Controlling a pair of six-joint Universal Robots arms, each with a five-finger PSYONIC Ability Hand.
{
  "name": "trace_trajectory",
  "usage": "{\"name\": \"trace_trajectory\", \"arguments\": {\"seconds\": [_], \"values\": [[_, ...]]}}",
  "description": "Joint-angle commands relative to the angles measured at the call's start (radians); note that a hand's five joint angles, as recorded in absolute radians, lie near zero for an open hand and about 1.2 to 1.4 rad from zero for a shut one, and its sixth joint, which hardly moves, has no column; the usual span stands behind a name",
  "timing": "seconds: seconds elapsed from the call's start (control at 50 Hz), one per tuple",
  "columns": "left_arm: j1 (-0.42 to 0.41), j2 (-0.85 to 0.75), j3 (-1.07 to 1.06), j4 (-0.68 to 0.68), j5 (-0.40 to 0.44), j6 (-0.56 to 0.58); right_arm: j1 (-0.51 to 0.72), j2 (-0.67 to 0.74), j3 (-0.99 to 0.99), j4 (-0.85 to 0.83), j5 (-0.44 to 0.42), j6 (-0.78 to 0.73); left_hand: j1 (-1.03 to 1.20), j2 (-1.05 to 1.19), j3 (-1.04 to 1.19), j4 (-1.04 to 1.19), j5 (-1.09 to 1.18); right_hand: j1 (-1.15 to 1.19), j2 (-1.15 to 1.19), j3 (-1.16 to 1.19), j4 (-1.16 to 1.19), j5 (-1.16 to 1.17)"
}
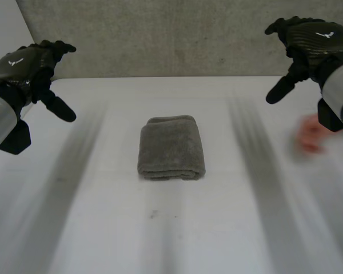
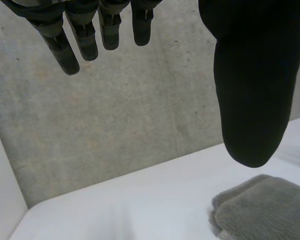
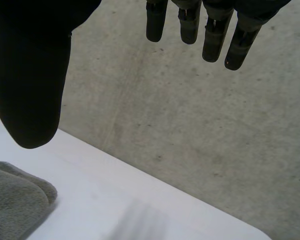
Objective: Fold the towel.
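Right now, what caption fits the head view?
Folded grey towel lies on the white table between open left hand and right hand.

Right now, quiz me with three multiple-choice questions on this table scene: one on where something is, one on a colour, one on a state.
1. Where does the towel lie on the white table?
A. at the middle, between the two arms
B. under the left palm
C. hanging off the near edge

2. What colour is the towel?
A. blue
B. grey
C. red

3. What state is the towel in?
A. spread flat in one layer
B. crumpled in a heap
C. folded into a compact stack

Answers:
1 A: the head view shows it midway between the left hand and the right hand, both open and apart from it.
2 B: its pile is grey in every view.
3 C: rounded fold edges show stacked layers along its near side.
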Motion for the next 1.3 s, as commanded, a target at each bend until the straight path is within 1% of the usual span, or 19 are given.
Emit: {"name": "trace_trajectory", "arguments": {"seconds": [0.02,0.2,0.36,0.56,0.78,0.9,1.06,1.3], "values": [[0.011,0.018,-0.020,0.001,0.071,-0.007,-0.028,-0.070,0.126,-0.107,-0.009,0.001,0.009,0.010,0.007,0.007,-0.025,-0.007,0.002,0.008,-0.001,-0.018],[0.000,0.000,0.018,0.000,0.071,-0.007,-0.025,-0.064,0.136,-0.110,-0.011,-0.004,0.009,0.010,0.007,0.007,-0.025,-0.007,0.002,0.008,-0.001,-0.018],[-0.008,-0.035,0.062,0.000,0.071,-0.008,-0.019,-0.058,0.135,-0.113,-0.012,-0.060,0.009,0.010,0.007,0.007,-0.025,-0.007,0.002,0.008,-0.001,-0.018],[-0.038,-0.110,0.200,-0.005,0.070,-0.005,-0.016,-0.055,0.138,-0.115,-0.012,-0.067,0.009,0.010,0.007,0.007,-0.025,-0.007,0.002,0.008,-0.001,-0.018],[-0.043,-0.155,0.181,-0.007,0.076,-0.005,-0.016,-0.036,0.130,-0.118,-0.015,-0.068,0.009,0.010,0.007,0.007,-0.025,-0.007,0.002,0.008,-0.001,-0.018],[-0.041,-0.155,0.173,-0.004,0.079,-0.002,-0.017,-0.033,0.130,-0.118,-0.017,-0.070,0.009,0.010,0.007,0.007,-0.025,-0.007,0.002,0.008,-0.001,-0.018],[-0.034,-0.153,0.168,0.001,0.079,-0.002,-0.025,-0.033,0.133,-0.118,-0.057,-0.070,0.009,0.010,0.007,0.007,-0.025,-0.007,0.002,0.008,-0.001,-0.018],[-0.029,-0.155,0.161,0.006,0.080,-0.002,-0.028,-0.033,0.127,-0.119,-0.058,-0.070,0.009,0.010,0.007,0.007,-0.025,-0.007,0.002,0.008,-0.001,-0.018]]}}
